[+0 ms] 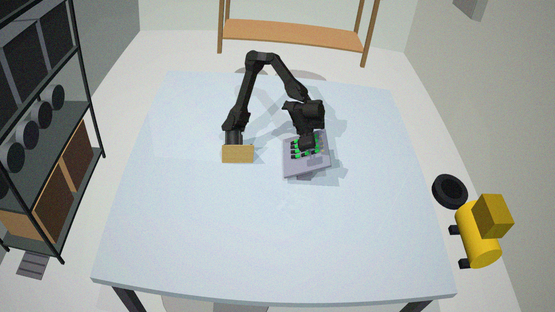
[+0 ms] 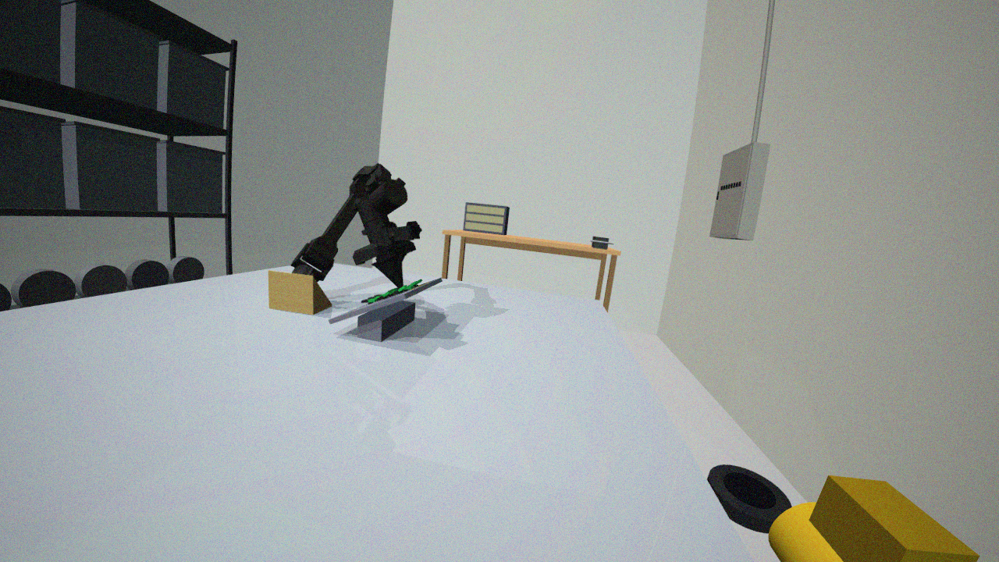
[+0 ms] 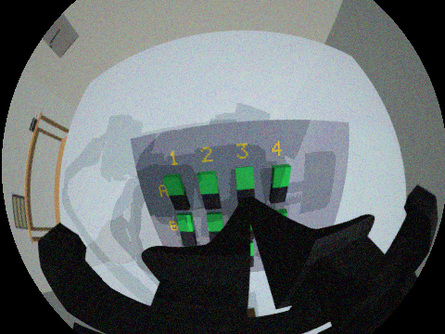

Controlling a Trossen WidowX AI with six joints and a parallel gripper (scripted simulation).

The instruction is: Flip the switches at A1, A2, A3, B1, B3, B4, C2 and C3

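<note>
The tilted grey panel (image 1: 291, 168) (image 2: 339, 317) (image 3: 336, 136) carries green-and-black switches. My gripper (image 2: 399, 286) (image 3: 247, 202) is shut and empty. Its tip is at the near, black end of switch A3 (image 3: 245, 178); contact cannot be told. In the wrist view, A1 (image 3: 175, 185), A2 (image 3: 208, 183) and A4 (image 3: 281, 175) show green far ends and black near ends. B1 (image 3: 185, 223) and B2 (image 3: 214, 222) show beside the fingers. B4 (image 3: 283, 212) shows only a sliver. The fingers hide B3 and most of row C. Which ends are raised is unclear.
The panel sits on a dark block (image 2: 385, 324) on the pale table (image 1: 248, 232). A wooden block (image 1: 237, 154) (image 2: 290, 292) stands at the arm's base. A tyre (image 1: 438, 192) and a yellow tank (image 1: 475, 236) are beyond the table's right edge. Shelving (image 1: 50, 155) stands left.
</note>
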